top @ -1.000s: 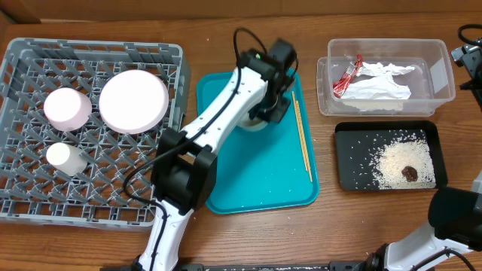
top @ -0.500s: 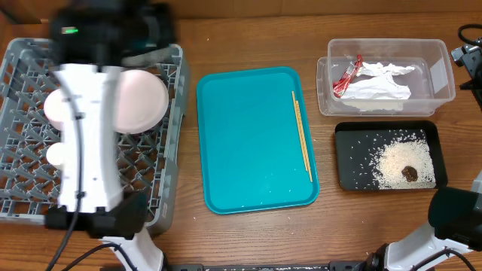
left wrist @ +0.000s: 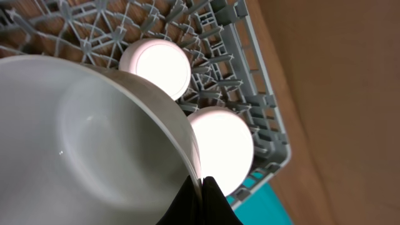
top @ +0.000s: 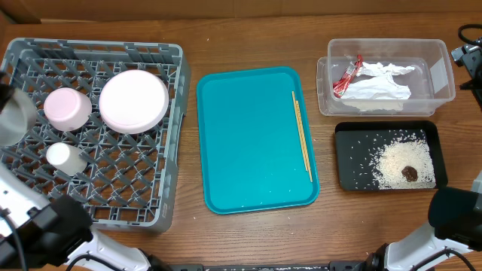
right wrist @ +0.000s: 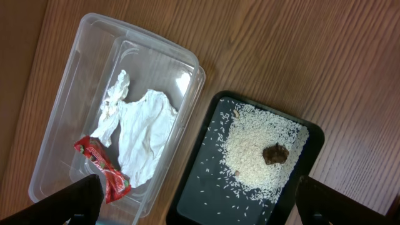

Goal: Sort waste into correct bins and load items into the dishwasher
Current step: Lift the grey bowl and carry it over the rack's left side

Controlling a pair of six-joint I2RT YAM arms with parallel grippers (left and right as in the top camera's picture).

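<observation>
My left gripper (left wrist: 204, 199) is shut on the rim of a white bowl (left wrist: 87, 150) and holds it above the left edge of the grey dish rack (top: 158, 60); the bowl shows blurred at the overhead view's left edge (top: 12, 117). The rack holds a large plate (top: 133, 101), a smaller bowl (top: 68, 108) and a small cup (top: 64, 156). The clear tub (top: 440, 75) holds the red wrapper (top: 347, 76) and the white napkin (top: 380, 84). The black tray (top: 350, 177) holds rice with a brown lump (top: 410, 173). My right gripper (right wrist: 209, 212) is open and empty, high above both bins.
The teal serving tray (top: 252, 143) lies in the middle with two thin wooden sticks (top: 302, 135) along its right side. The left arm's base (top: 45, 233) is at the front left. The right arm (top: 468, 56) is at the right edge.
My left arm has swung from the teal tray leftward across the rack, carrying the white bowl to the rack's left edge. The right arm has not moved.
</observation>
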